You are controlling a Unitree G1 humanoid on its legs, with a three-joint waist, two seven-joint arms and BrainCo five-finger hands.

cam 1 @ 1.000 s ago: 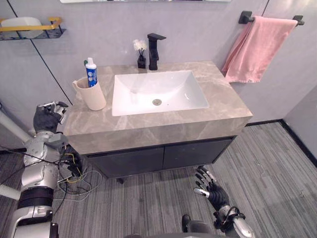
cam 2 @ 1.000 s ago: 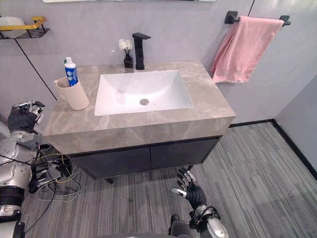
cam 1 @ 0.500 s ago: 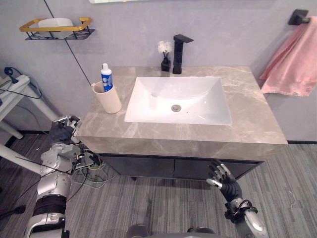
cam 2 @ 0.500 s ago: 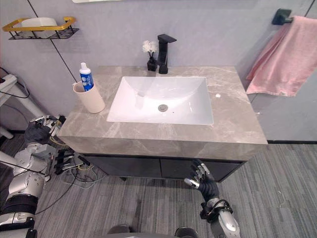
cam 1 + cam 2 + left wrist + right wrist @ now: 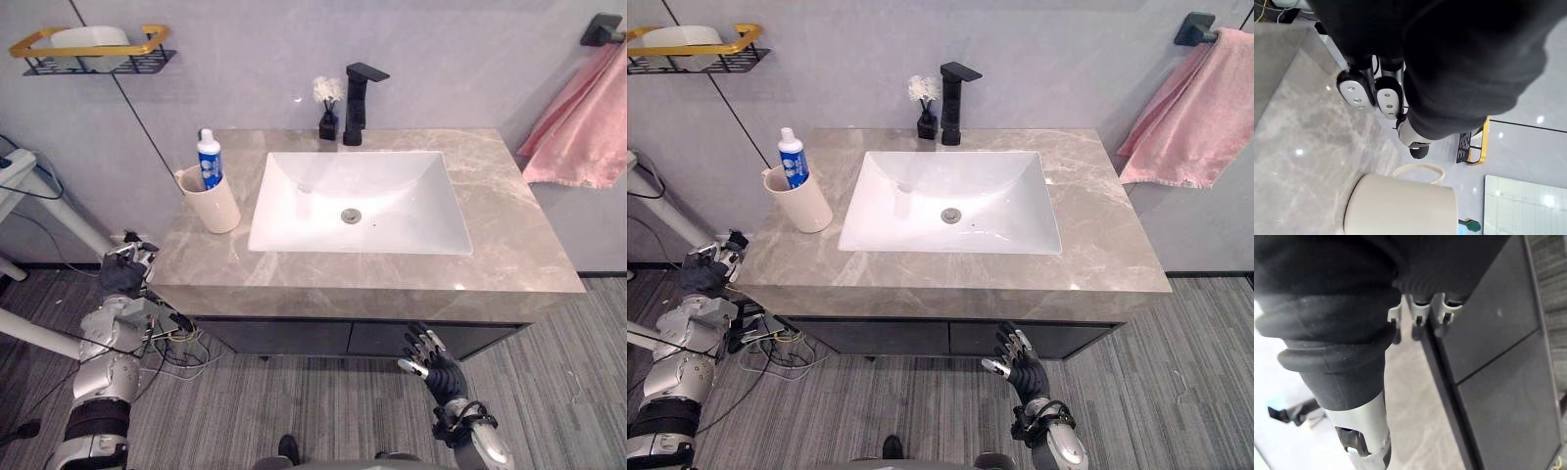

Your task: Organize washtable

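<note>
Veined stone worktop [image 5: 509, 225] polished to a gloss; basin [image 5: 392, 186] smooth, glossy white; tap [image 5: 357, 90] matt black metal; towel [image 5: 583, 137] soft pink cloth; cup [image 5: 217, 206] matt cream

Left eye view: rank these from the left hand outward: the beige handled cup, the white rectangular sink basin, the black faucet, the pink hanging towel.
Measured from the left hand, by the counter's left front corner:
1. Beige handled cup, at the counter's left end.
2. White rectangular sink basin, in the counter's middle.
3. Black faucet, behind the basin by the wall.
4. Pink hanging towel, on the far right wall.
</note>
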